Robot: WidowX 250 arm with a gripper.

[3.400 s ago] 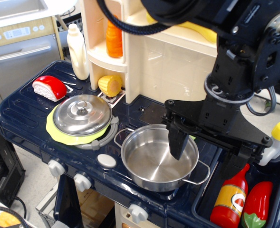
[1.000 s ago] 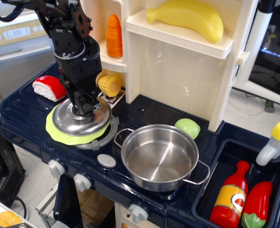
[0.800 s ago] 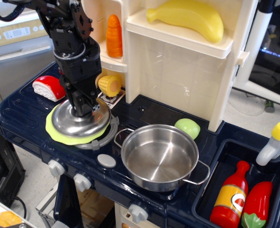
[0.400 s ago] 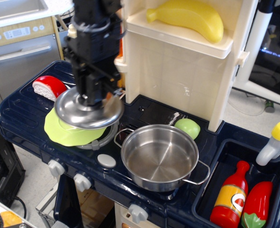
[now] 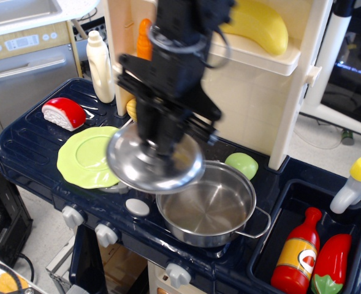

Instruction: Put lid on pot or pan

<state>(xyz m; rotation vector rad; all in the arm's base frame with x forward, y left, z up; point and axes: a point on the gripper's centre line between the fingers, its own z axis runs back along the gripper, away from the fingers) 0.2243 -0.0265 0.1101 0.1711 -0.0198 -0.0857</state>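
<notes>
The shiny steel domed lid (image 5: 149, 166) hangs in the air, held by its knob, above the left rim of the pot. My gripper (image 5: 160, 144) is shut on the lid's knob; the black arm comes down from above and hides the knob. The lid is blurred by motion. The shallow steel pot (image 5: 214, 205) with wire loop handles stands on the dark blue toy stove, open and empty; its left part is hidden behind the lid.
A lime-green plate (image 5: 88, 156) lies on the left burner. A red-white toy (image 5: 64, 113), white bottle (image 5: 99, 58) and corn piece stand behind. A green ball (image 5: 242, 165) sits behind the pot. Ketchup bottle (image 5: 296, 254), red pepper and squeeze bottle (image 5: 353, 184) sit at right.
My gripper closed on the lid's knob, lifted the lid off the green plate and carried it right, toward the pot. The plate now lies bare.
</notes>
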